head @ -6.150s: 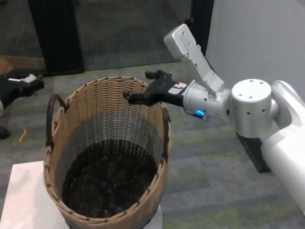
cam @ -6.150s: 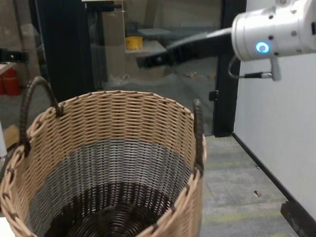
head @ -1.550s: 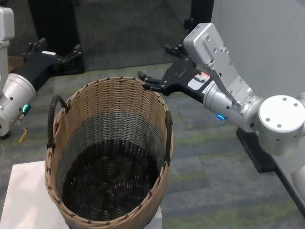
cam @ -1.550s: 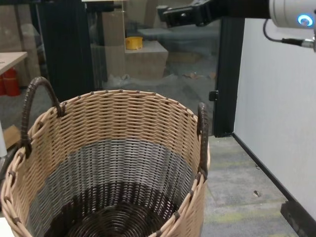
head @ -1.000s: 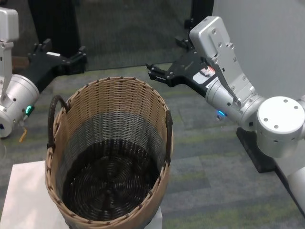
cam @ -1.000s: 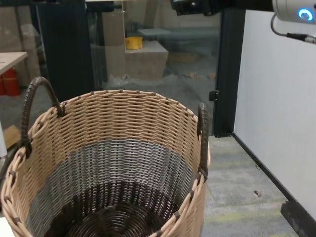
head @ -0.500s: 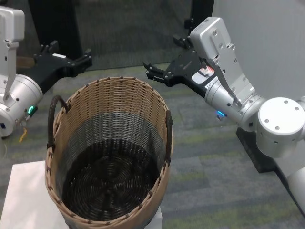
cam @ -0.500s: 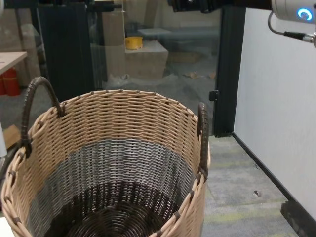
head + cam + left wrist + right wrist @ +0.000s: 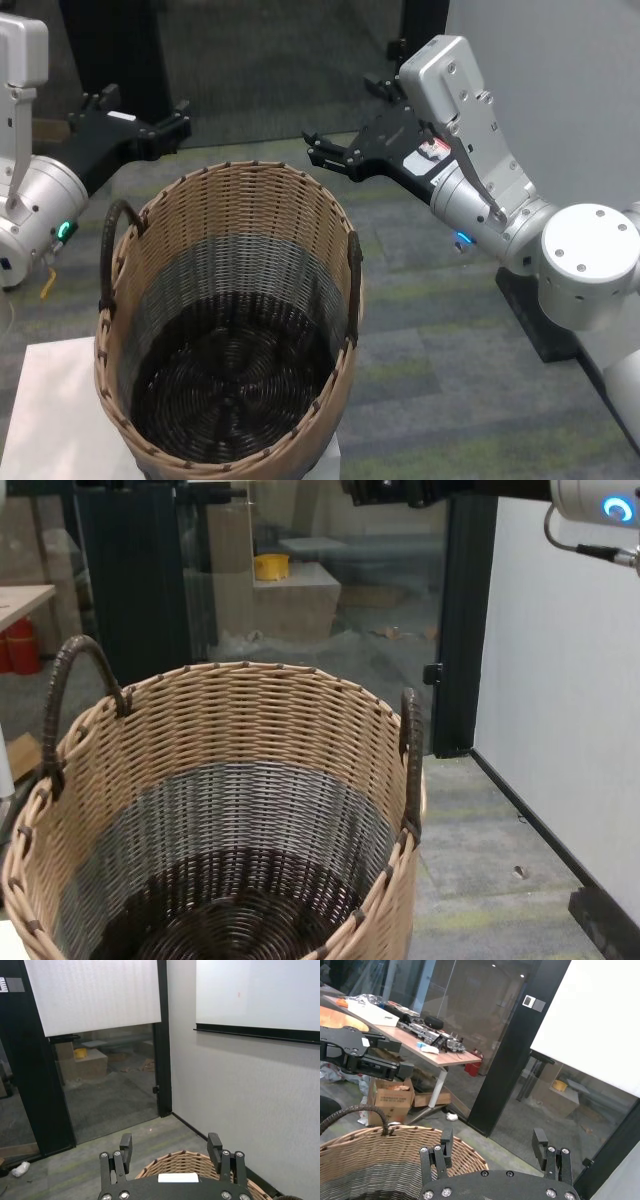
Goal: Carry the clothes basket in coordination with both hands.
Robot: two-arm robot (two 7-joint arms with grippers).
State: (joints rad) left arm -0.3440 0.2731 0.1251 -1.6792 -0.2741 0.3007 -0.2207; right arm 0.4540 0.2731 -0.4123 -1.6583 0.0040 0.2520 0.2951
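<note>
The clothes basket (image 9: pixel 250 230) stands upright in front of me, tan at the rim, grey in the middle, dark at the base, and empty inside. One dark loop handle (image 9: pixel 108 250) rises on its left side and another (image 9: pixel 352 285) lies along its right side. My left gripper (image 9: pixel 140 102) hovers open beyond the far left rim, above the left handle and touching nothing. Beyond the far right rim, my right gripper (image 9: pixel 338 112) also hangs open and clear of the wicker. Each wrist view shows its spread fingers, left gripper (image 9: pixel 170 1144) and right gripper (image 9: pixel 492 1140), over the basket rim (image 9: pixel 380 1160).
The basket rests on a white surface (image 9: pixel 50 410) with grey carpet around it. A white wall (image 9: pixel 560 80) runs along the right. Black door frames and glass (image 9: pixel 130 580) stand behind. A cluttered desk (image 9: pixel 420 1035) and a cardboard box (image 9: pixel 390 1100) lie farther off.
Over the last second my left gripper has edged right, closer to the basket's far left rim. The right gripper has stayed nearly still above the far right rim. Both have stayed open.
</note>
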